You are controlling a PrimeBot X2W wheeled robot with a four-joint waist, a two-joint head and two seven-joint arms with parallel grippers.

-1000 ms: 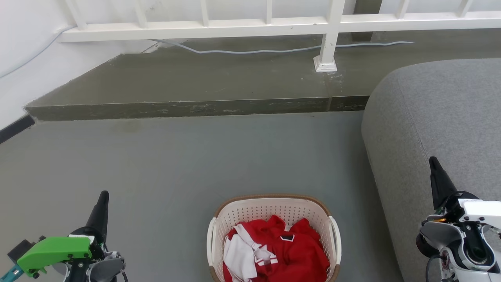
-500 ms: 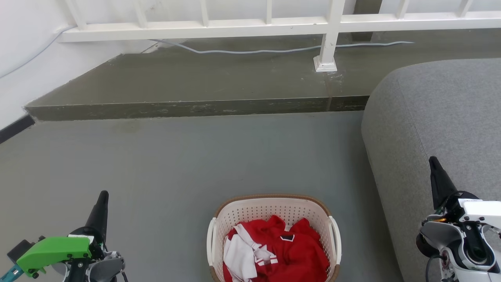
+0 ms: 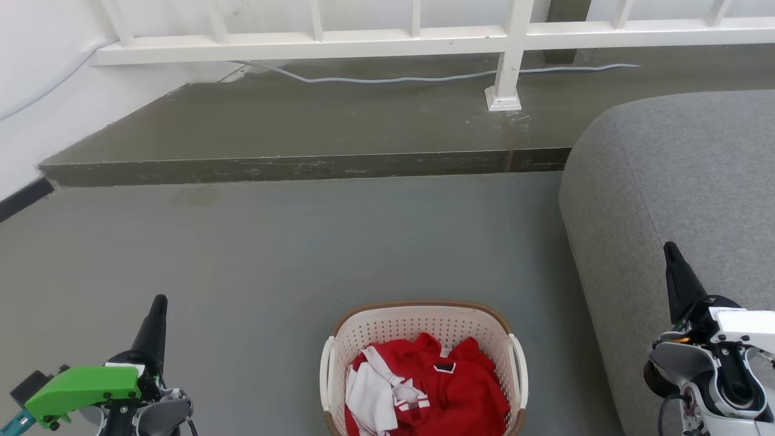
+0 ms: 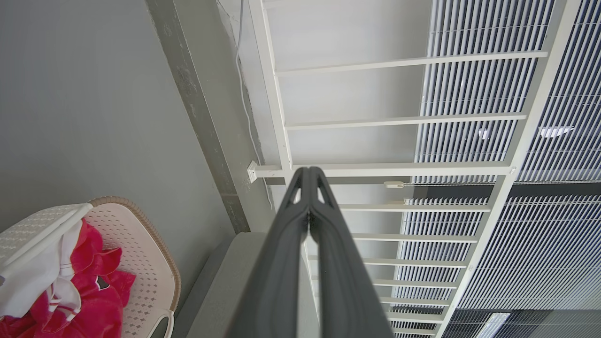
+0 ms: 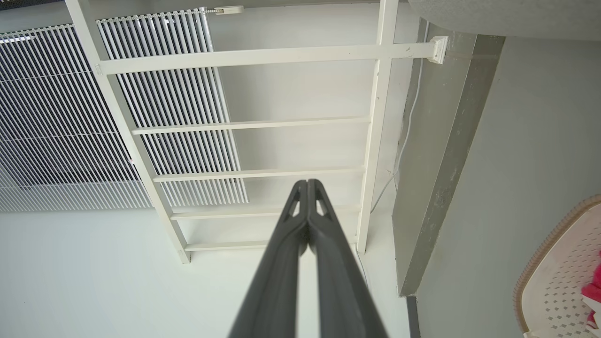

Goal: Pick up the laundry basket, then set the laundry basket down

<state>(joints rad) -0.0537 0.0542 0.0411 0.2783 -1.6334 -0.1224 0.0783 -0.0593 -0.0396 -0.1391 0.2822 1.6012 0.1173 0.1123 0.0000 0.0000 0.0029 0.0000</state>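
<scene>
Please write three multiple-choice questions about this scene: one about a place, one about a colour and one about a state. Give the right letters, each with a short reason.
1. Where does the laundry basket stand?
A. On the grey floor, between the left gripper and the right gripper
B. On a table
C. On a shelf

2. What colours are the clothes in the basket?
A. Blue and yellow
B. Red and white
C. Black only

3. What is the state of the left gripper?
A. Shut on a basket handle
B. Wide open
C. Shut, holding nothing

Answers:
1 A: the head view shows the basket on the floor, apart from both grippers.
2 B: red cloth with white parts lies inside.
3 C: the left wrist view shows the fingers pressed together, with nothing between them.
</scene>
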